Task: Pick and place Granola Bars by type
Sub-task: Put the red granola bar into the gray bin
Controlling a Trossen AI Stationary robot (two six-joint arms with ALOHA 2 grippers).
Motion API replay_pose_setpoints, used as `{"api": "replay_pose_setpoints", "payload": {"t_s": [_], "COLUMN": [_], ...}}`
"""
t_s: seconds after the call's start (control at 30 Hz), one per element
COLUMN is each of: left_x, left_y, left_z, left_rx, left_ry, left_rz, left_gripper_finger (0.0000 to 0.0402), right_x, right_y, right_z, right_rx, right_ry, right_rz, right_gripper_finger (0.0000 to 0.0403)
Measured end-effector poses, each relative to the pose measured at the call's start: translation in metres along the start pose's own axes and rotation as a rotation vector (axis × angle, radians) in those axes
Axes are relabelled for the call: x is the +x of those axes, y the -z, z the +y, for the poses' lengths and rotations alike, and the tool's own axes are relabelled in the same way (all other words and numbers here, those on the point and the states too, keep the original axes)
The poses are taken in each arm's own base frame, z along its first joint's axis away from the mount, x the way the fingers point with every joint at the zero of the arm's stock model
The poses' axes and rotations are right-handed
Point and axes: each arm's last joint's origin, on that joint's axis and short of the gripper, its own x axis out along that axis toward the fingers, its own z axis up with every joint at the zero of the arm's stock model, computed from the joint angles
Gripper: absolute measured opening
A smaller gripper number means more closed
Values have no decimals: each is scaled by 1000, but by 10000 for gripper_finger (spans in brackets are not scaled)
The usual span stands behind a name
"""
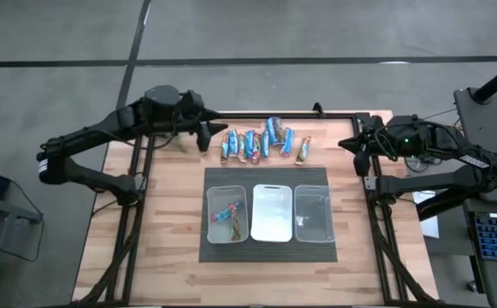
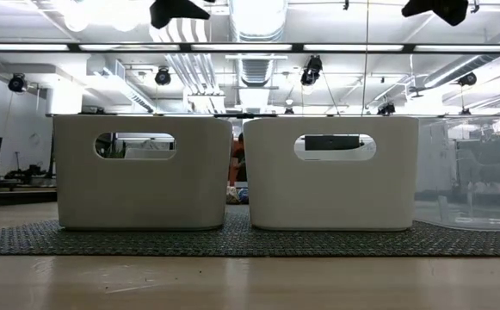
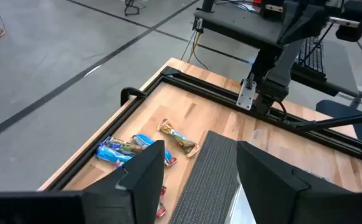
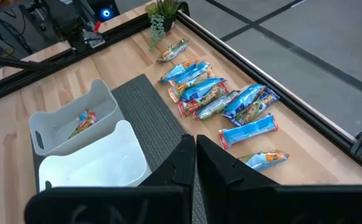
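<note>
Fingers of the left gripper [image 3: 196, 171] stand spread with nothing between them, up at the far end of the table, left of centre in the high view. Those of the right gripper [image 4: 196, 155] are pressed together, parked at the upper right by the table's edge.

Sorting has barely begun, I judge: the left bin [image 1: 227, 214] holds two or so granola bars [image 1: 229, 216], while the middle bin [image 1: 272, 213] and right bin [image 1: 314, 213] look nearly bare. Most bars, blue and tan-wrapped, lie in a loose row [image 1: 265, 144] above the bins, awaiting pickup.
</note>
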Motion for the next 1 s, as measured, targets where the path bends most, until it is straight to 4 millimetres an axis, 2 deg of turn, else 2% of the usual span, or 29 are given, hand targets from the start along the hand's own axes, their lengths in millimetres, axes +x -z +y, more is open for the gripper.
{"api": "replay_pose_setpoints", "payload": {"t_s": [0.17, 0.63, 0.8, 1.0], "left_x": [15, 44, 49, 53], "left_y": [-5, 4, 5, -10], "left_z": [-1, 3, 11, 20], "left_rx": [-113, -193, -266, -334], "left_ry": [-6, -49, -159, -198], "left_rz": [17, 82, 64, 62], "left_gripper_finger": [183, 183, 183, 182], "right_x": [0, 0, 0, 0], "right_y": [0, 0, 0, 0], "right_z": [0, 0, 0, 0], "right_rx": [0, 0, 0, 1], "right_ry": [-1, 0, 0, 0], "right_rz": [0, 0, 0, 0], "right_gripper_finger": [8, 8, 8, 8]}}
